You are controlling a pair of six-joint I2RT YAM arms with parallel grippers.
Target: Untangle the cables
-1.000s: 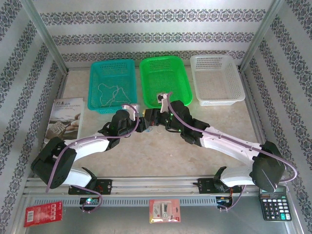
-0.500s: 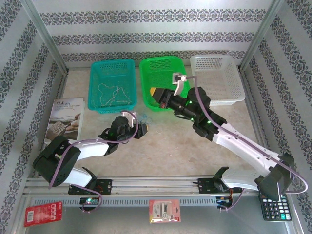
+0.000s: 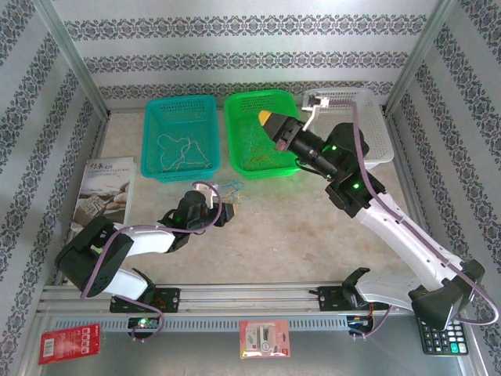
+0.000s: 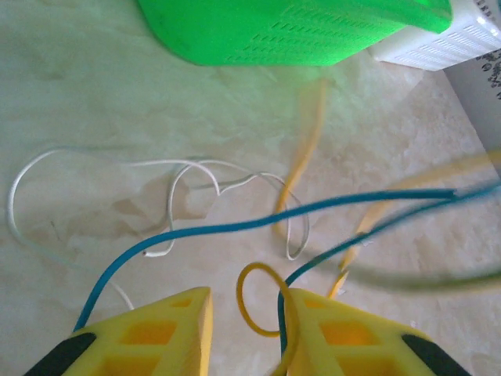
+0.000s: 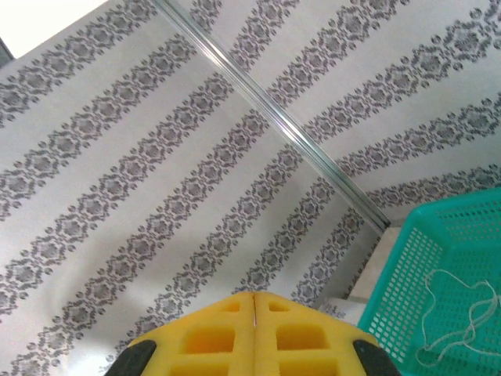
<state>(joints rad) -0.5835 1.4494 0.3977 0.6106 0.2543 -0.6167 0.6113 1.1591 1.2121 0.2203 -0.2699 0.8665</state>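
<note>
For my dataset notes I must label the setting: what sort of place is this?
Probably a robot test booth, not a home: wallpaper panels held in a metal frame, and two robot arms bolted to a rail.

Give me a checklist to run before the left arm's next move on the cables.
1. Left gripper open: ok, yellow cable loop between its fingers.
2. Cables separated: not ok; blue cable, yellow and white cable cross on the table.
3. Right gripper away from the pile: ok, above the green basket.
4. Right gripper holding a cable: cannot tell; it is shut.
5. Cream cable in teal basket: ok.
</note>
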